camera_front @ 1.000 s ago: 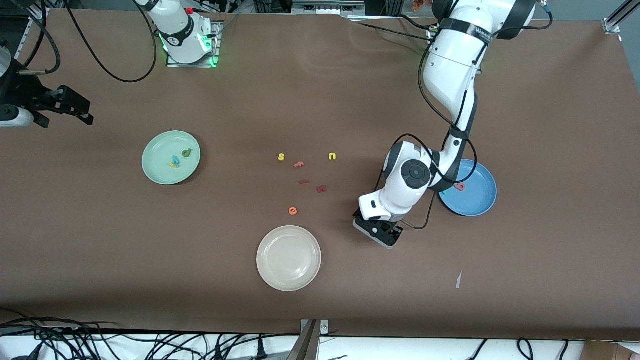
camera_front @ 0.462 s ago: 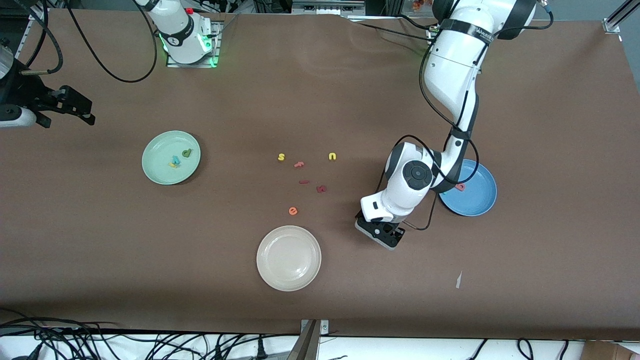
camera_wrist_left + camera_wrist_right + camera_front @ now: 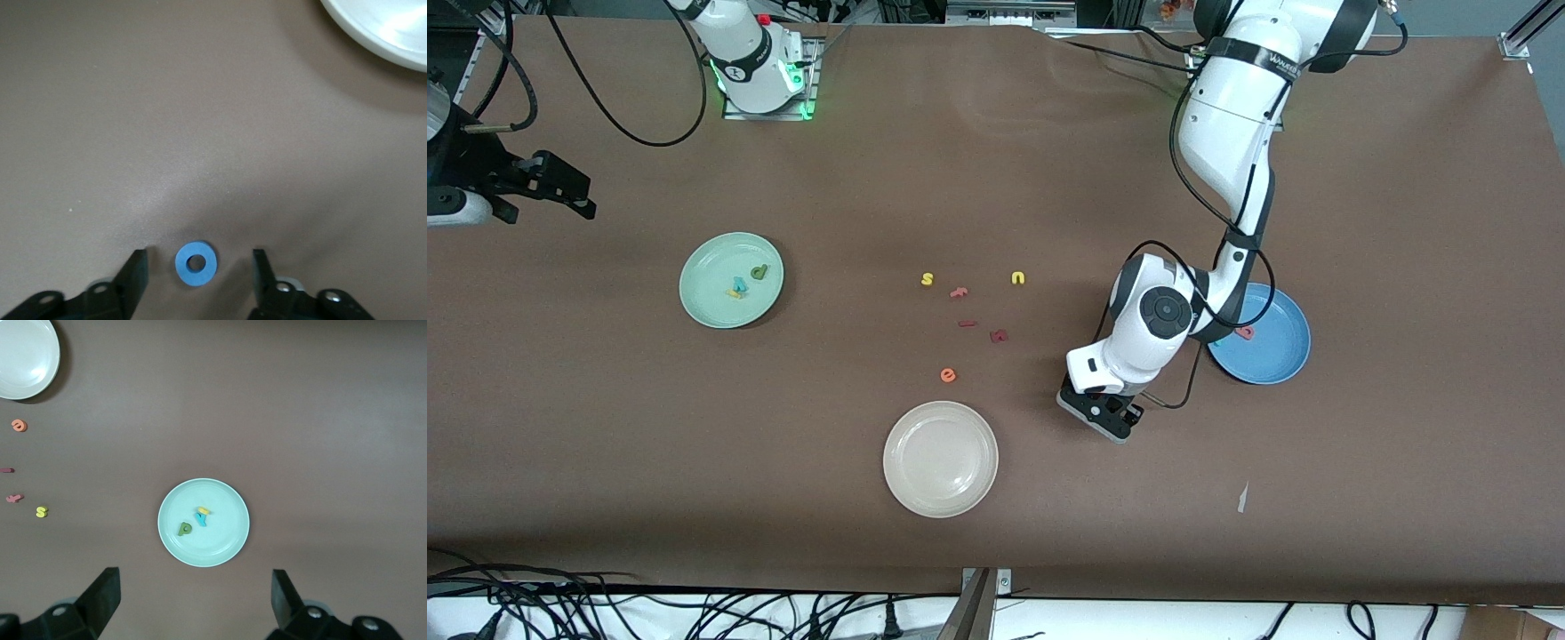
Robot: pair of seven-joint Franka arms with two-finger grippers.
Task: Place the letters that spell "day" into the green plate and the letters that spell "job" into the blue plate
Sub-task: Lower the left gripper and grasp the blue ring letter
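- Between the cream-white plate (image 3: 940, 459) and the blue plate (image 3: 1270, 336), the left tool (image 3: 1104, 414) stood low on the worktop (image 3: 1405, 222), and it had shifted only a little in the last second.
- Its fingers (image 3: 137, 273) had begun to draw together around the blue o (image 3: 196, 262); a gap stayed on each side of the ring, so they were half spread and were not pinching it yet.
- I judge that the pickup of the o was just starting, the last step for "job", if the teal j was already in the blue plate; the arm hid that part of the plate, so I cannot be sure.
- The salmon-pink b (image 3: 1245, 332) lay in the blue plate, near the rim toward the arm.
- The green d (image 3: 185, 529), yellow a (image 3: 204, 511) and teal y (image 3: 201, 519) lay together in the green plate (image 3: 227, 547), so "day" looked finished.
- The right tool (image 3: 193, 600) waited high over the worktop near the green plate, fingers spread wide and empty, as before.
- The o was a flat foam ring with a small hole, matte and thin, and probably soft under the pads.
- Both coloured plates were round, smooth, with a raised rim; the cream one was glossy.
- The worktop was plain matte brown, smooth.
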